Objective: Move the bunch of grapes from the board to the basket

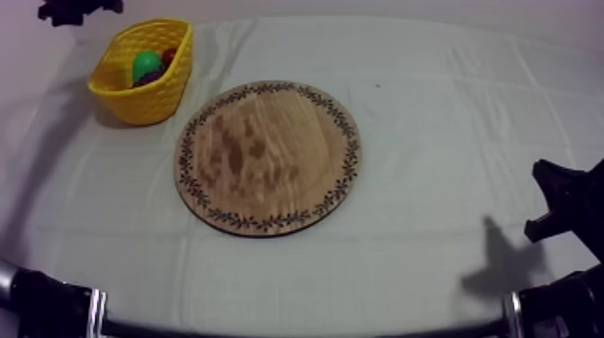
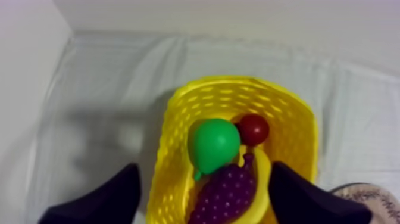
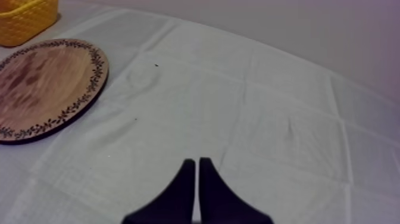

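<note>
One bunch of grapes (image 2: pixel 226 193) is lying inside the yellow basket (image 2: pixel 172 137), purple, low against the wall nearest my left wrist. It is pressing against a green pear (image 2: pixel 214 146), and a small red fruit (image 2: pixel 253 128) is sitting just beyond the pear.

Handling, as a judgement: a toy moulding, so probably light, fairly stiff and not fragile. The knobbly skin is offering the pads some purchase, though each berry is rounding away. A pinch across the widest part of the cluster is looking safer than one at the tapered tip. By my reading no hold is needed now, since the grapes are resting in the basket, free of my fingers.

My left gripper (image 2: pixel 206 170) is hovering over the basket, its fingers (image 2: pixel 119 193) standing wide apart and clamping nothing. In the top view my left arm (image 1: pixel 76 9) is coming in at the upper left, beyond the basket.

The round wooden board (image 1: pixel 270 157) is lying bare near the basket.

My right gripper (image 3: pixel 196 173) is sitting low at its own side over the grey-white cloth (image 3: pixel 268 119), well apart from the board. Its fingers are lying together as a narrow wedge, gripping nothing.

The placing step is reading as done. What is remaining is to lift the left arm clear without snagging the basket wall.
</note>
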